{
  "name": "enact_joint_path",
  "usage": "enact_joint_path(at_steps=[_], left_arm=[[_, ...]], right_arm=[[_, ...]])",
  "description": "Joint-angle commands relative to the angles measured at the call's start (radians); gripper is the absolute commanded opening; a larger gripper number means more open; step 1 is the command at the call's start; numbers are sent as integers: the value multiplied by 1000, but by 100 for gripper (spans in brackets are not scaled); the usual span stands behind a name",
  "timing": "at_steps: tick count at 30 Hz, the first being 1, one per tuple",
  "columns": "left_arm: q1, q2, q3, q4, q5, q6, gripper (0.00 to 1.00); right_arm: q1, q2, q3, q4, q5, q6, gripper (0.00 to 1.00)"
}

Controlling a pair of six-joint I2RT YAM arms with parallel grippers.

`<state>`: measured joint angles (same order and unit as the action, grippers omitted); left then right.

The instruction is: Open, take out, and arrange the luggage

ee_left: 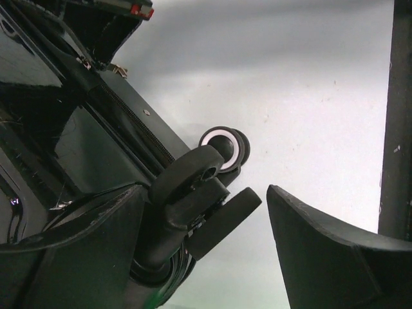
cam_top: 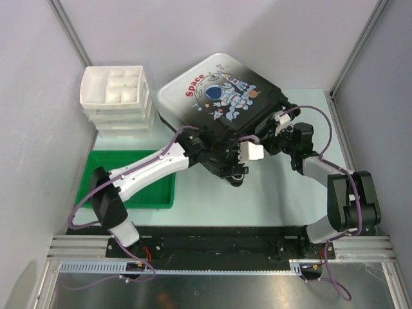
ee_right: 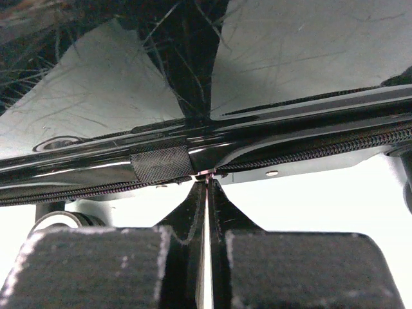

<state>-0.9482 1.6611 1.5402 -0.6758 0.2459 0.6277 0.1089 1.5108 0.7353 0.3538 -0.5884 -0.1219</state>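
The luggage (cam_top: 215, 96) lies closed on the table, astronaut side up, turned at an angle. My left gripper (cam_top: 233, 171) is open at its near corner. In the left wrist view a black wheel (ee_left: 190, 175) sits between the spread fingers (ee_left: 322, 244), close to the left one, and a second wheel (ee_left: 225, 145) shows behind it. My right gripper (cam_top: 265, 136) is at the luggage's right edge. In the right wrist view it (ee_right: 207, 185) is shut on a small zipper pull (ee_right: 207, 174) on the zip line (ee_right: 322, 151).
A white compartmented drawer box (cam_top: 116, 96) stands at the back left. A flat green tray (cam_top: 154, 190) lies at the front left under my left arm. Grey walls close in the left, back and right sides.
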Motion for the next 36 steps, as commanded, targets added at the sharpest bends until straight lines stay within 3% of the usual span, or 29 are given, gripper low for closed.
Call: enact_joint_path(at_steps=[1,6,13,14,15,21,24,28,32,36], left_arm=[[81,-64,-57,-183,21,-14,81],[117,-112,-109,-205,9,9,81],[117,-46,-13,-203,46,-46,81],[117,-41,-6,-203,49,-48,81],[117,-37,-3,-203,52,-48,81],[118,-38,-8,-202,59,-46,81],[123,-41,-15,-200,64,-46,81],[152,-43,-23,-199,75,-59,79],[193,-50,-40,-199,76,-57,78],[213,-50,-49,-199,67,-45,77]], right_arm=[[83,8,33,-13,-2,34,0],[115,14,30,13,63,73,0],[162,46,29,79,97,113,0],[181,54,30,74,107,117,11],[184,67,30,73,110,117,15],[195,100,-5,169,185,209,22],[196,114,-8,200,193,209,17],[161,91,-8,148,202,205,0],[52,54,10,102,146,304,0],[0,37,59,28,183,176,0]])
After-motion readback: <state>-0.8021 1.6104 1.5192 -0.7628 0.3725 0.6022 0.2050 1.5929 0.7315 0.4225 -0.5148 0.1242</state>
